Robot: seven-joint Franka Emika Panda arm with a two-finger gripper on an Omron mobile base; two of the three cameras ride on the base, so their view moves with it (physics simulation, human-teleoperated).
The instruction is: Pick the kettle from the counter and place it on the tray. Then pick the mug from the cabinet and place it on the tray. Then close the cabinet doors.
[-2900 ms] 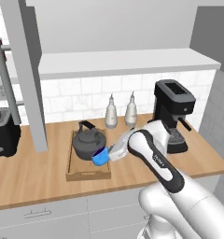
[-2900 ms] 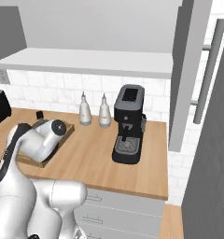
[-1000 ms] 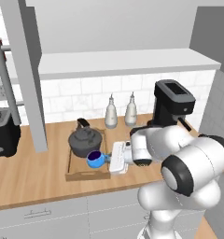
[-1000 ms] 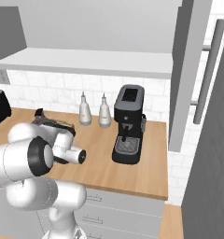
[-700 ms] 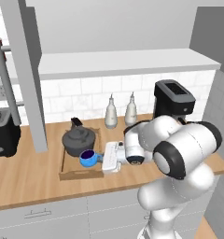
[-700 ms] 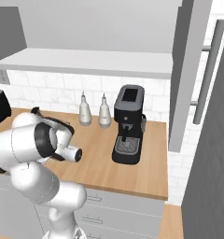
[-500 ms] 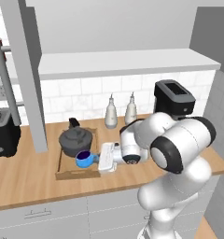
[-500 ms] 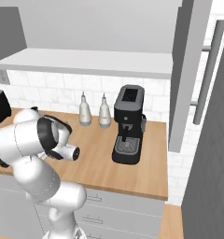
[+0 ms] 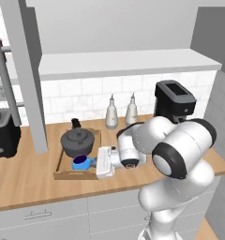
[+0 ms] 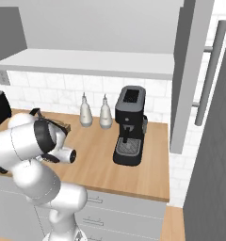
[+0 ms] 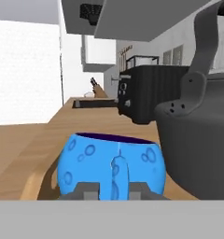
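**Blue mug in the tray beside the kettle, gripper at its handle**

The gripper [image 9: 94, 164] reaches out low and level over the counter [image 9: 25, 180], its white hand pointing at the near end of the tray [image 9: 63, 174]. Straight ahead of the fingertips sits the mug [image 9: 81, 162], upright inside the tray. In the hand view the mug [image 11: 111, 165] is a bright blue round cup mottled with darker ring-shaped spots, its rim showing a dark inside, its small blue side handle turned squarely toward the camera. The two finger tips [image 11: 88, 192] rise on either side of that handle, close to it; the pictures do not settle whether they pinch the handle or merely flank it, so the grip cannot be told.

Just beyond the mug and to one side, also in the tray, stands the kettle [image 9: 77, 140]: squat, round, dark grey, with a small lid knob and an arched handle over the top. In the hand view the kettle [image 11: 198, 149] looms just beside the mug, its belly nearly touching the cup's wall and its handle strut [image 11: 203, 56] arching overhead.

Farther from the gripper along the counter, a black toaster [image 9: 3, 138] stands past the tray. Behind the arm, two pale bottles [image 9: 111, 114] stand against the tiled wall, with a black coffee machine [image 9: 173, 100] beside them. An open cabinet door [image 9: 25, 70] hangs above the tray's far side.
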